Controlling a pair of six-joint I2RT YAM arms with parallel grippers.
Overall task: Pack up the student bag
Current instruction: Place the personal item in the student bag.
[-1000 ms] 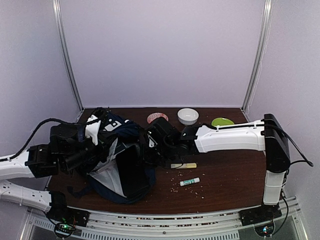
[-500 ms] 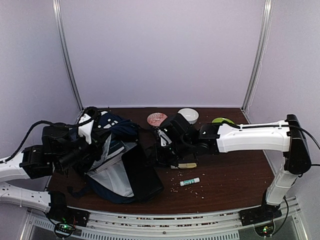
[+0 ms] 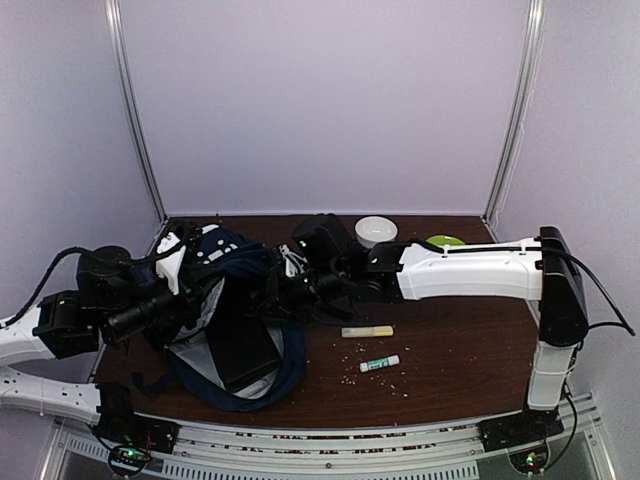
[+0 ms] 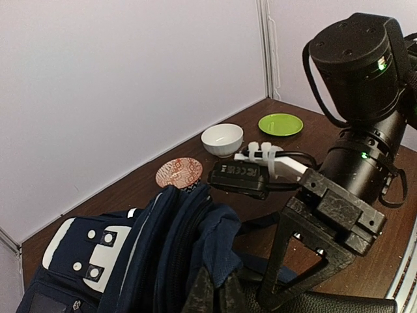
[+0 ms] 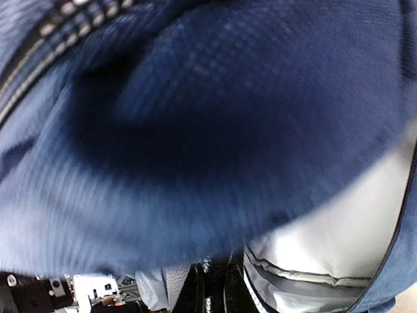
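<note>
Student bag [image 3: 243, 262], one, fabric tight in left gripper [image 4: 215, 295]; right gripper [image 5: 212, 291] state unclear; one black case [image 3: 240, 346] inside.

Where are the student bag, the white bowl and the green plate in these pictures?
student bag [image 4: 163, 244]: left wrist view, on its navy fabric near the zipper.
white bowl [image 4: 222, 138]: left wrist view, on its inner hollow.
green plate [image 4: 281, 124]: left wrist view, on its flat middle.

No legible text or labels.
</note>
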